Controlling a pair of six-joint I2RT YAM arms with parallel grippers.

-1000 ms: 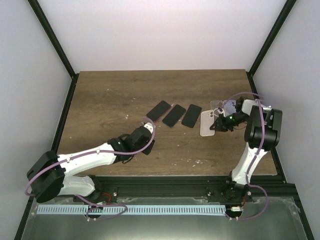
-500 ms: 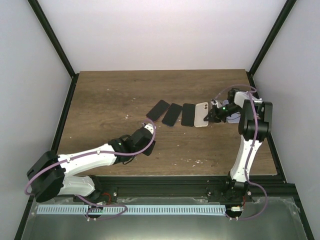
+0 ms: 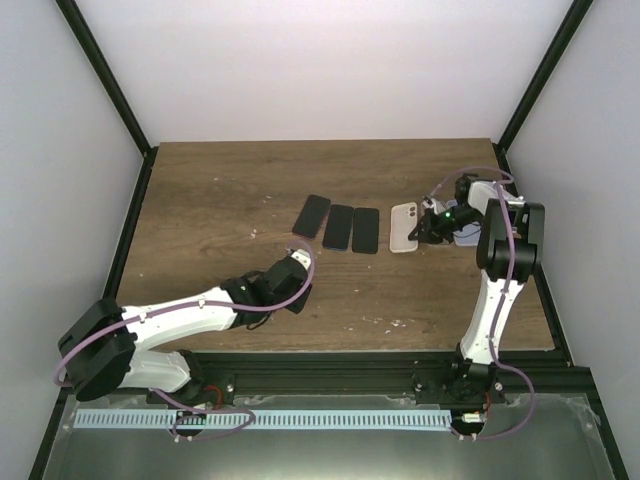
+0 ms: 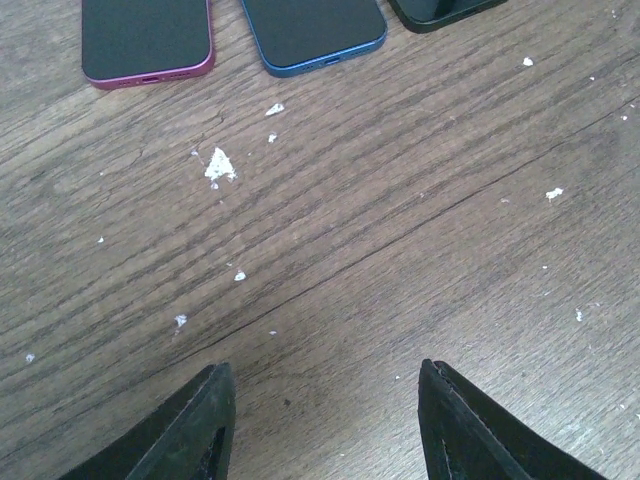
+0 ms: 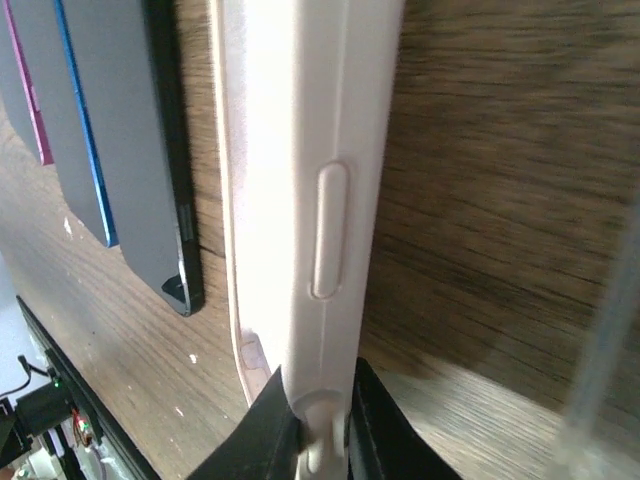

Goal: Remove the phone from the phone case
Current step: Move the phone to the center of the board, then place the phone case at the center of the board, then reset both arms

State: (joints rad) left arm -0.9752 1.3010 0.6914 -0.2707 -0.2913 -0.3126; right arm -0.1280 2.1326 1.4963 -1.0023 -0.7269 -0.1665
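Right claw (image 5: 316,420) clamped on one long edge of white phone (image 3: 404,228), which stretches ahead of fingertips. I judge it stiff, slick, light; safer hold across long edges. Left claw (image 4: 322,385) spread, empty.

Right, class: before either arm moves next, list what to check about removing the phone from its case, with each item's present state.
1. Right tool shut on the white case edge: ok.
2. Left tool open, nothing between its fingers: ok.
3. Left tool at the case: not ok, it hangs over bare table, short of the three dark phones.
4. Case apart from the nearest dark phone: ok.
5. Phone inside the case: cannot tell.
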